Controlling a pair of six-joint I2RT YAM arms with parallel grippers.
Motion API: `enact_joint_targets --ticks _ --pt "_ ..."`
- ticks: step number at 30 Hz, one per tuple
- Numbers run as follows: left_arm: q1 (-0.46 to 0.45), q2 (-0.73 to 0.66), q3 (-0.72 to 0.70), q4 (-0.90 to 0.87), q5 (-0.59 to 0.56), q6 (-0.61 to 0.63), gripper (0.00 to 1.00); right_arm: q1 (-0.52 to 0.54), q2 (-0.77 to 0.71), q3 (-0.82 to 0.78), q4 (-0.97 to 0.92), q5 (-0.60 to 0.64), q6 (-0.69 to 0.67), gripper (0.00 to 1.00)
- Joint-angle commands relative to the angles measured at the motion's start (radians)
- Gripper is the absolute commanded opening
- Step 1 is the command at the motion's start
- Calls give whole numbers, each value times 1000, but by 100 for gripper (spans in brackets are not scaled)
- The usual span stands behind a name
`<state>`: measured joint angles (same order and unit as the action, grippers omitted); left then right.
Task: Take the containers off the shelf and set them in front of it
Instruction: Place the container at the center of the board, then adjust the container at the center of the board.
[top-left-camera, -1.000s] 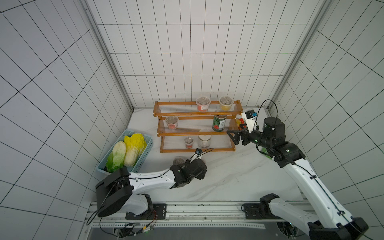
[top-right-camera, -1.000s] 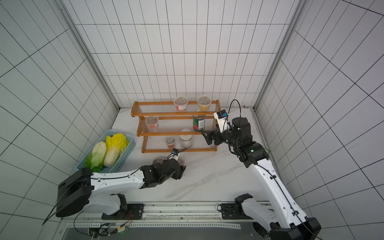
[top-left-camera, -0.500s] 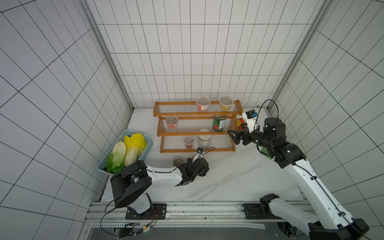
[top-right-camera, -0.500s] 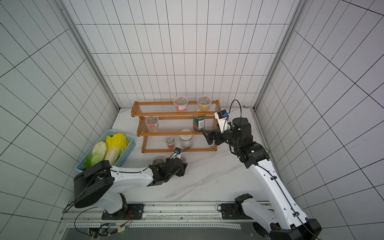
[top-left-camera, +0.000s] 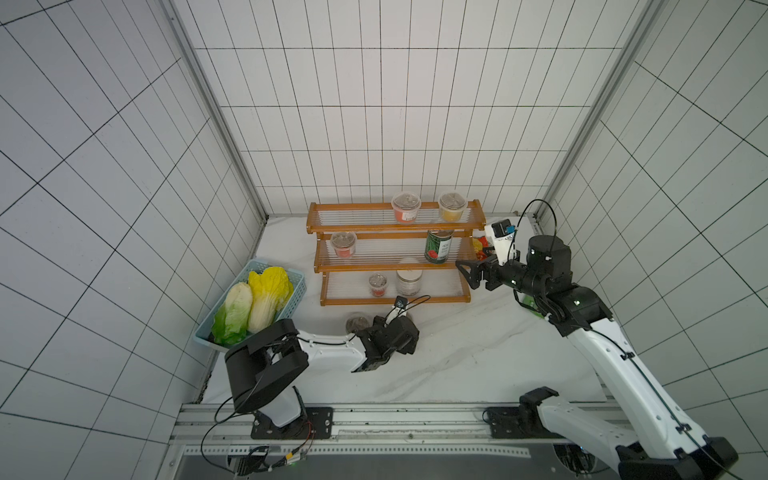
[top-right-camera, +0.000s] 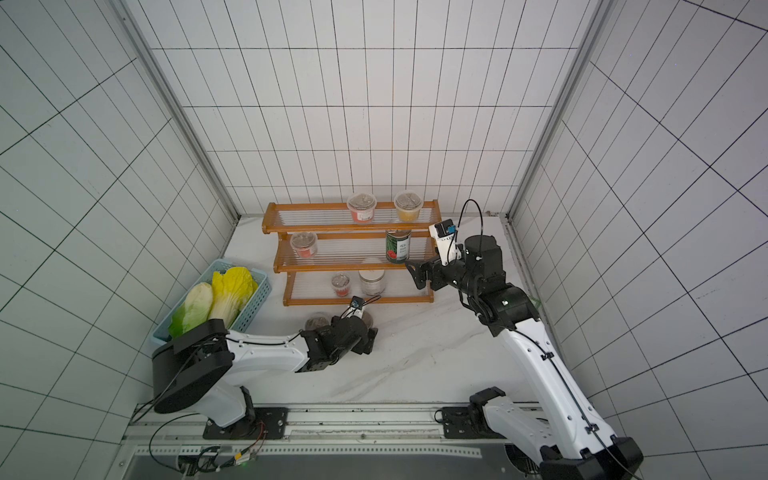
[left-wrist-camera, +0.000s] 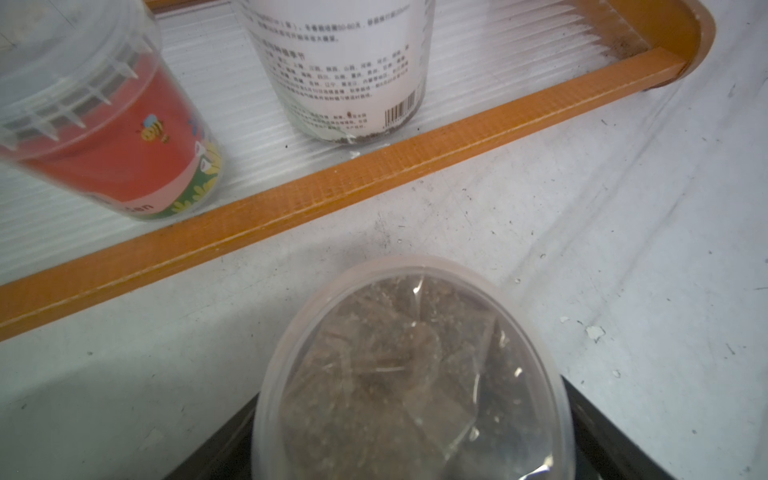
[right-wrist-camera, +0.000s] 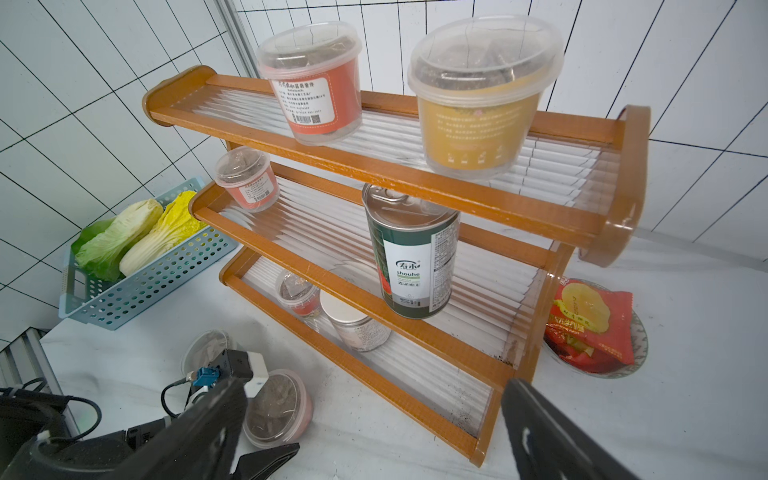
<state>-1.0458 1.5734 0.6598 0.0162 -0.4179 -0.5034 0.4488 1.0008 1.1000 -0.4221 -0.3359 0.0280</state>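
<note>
Orange-brown shelf: three stepped tiers at mid-frame in both top views, backed against the tiled wall.
Top tier: top red cup and yellow cup, toward the right end.
Middle tier: middle red cup at the left, green-red can at the right.
Bottom tier: small red cup just beside the white-lidded jar.
Off the shelf: two cups on the white table, just below the bottom rail; the free cup stands alone, the near cup sits at the left gripper.
Left arm: lies low, stretched from lower left toward frame centre, wrist close to the table.
Left jaws: one black finger on either side of the near cup's lid; whether they press it or stand clear, I cannot tell.
Right arm: rises from the lower right, elbow bent, forearm level, right gripper pointing left at the shelf's right end, near the can, not touching.
Right jaws: spread wide, nothing between.
</note>
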Motion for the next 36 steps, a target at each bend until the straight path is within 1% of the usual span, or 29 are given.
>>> enact_joint_targets --ticks 1,8,18,20,23,27,36 --pt "5 -46 -7 -14 19 19 93 -9 -11 -15 -9 1 -14 99" --pt "25 -92 -8 -55 75 24 94 -9 -2 -5 -9 -4 -14 99" --pt "42 -161 17 -157 114 34 94 -9 7 3 -8 -7 -13 99" --pt "53 -172 19 -168 142 31 94 -8 6 2 -8 -7 -11 99" --pt "79 -170 54 -218 182 26 94 -9 6 1 -7 -5 -10 99" --pt "118 -146 156 -365 238 6 94 -9 3 3 -8 0 -10 99" --pt "119 -151 200 -392 270 23 94 -10 1 -4 -6 -3 -5 99"
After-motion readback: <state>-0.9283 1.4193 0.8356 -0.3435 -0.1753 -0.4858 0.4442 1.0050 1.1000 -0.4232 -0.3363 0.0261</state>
